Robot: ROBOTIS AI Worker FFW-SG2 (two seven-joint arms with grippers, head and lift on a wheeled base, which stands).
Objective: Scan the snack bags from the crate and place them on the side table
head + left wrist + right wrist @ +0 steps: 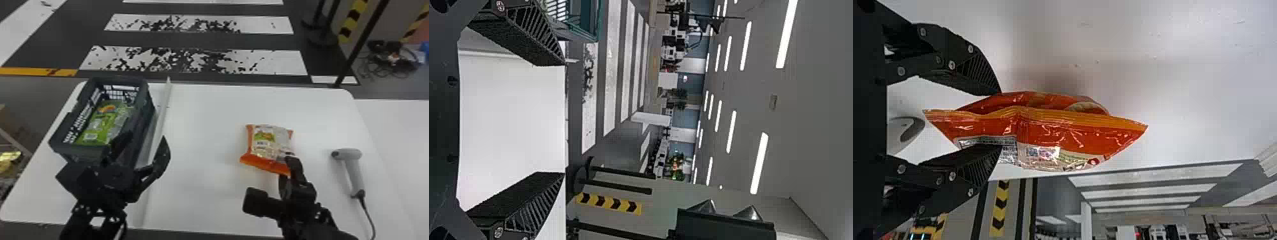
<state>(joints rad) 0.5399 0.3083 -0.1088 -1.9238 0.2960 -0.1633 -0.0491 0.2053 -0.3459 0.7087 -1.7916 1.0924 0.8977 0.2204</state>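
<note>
My right gripper (pixel 287 167) holds the near right corner of an orange snack bag (pixel 271 142) over the white table, its printed back facing up. In the right wrist view, the right gripper (pixel 998 120) has one finger on each side of the orange bag (pixel 1053 132), shut on it. Green snack bags (pixel 107 123) lie inside the dark crate (pixel 150 108) at the table's left. Just at the crate's near side is my left gripper (pixel 140 146); in the left wrist view the left gripper (pixel 551 119) is open with nothing between its fingers. A grey scanner (pixel 352 169) lies on the right.
A white raised strip (pixel 159 118) runs along the main table (pixel 207 204) beside the crate. The scanner's cable (pixel 368 217) trails to the near edge. Another white surface (pixel 402 127) adjoins on the right. Black posts (pixel 360 41) stand behind the table.
</note>
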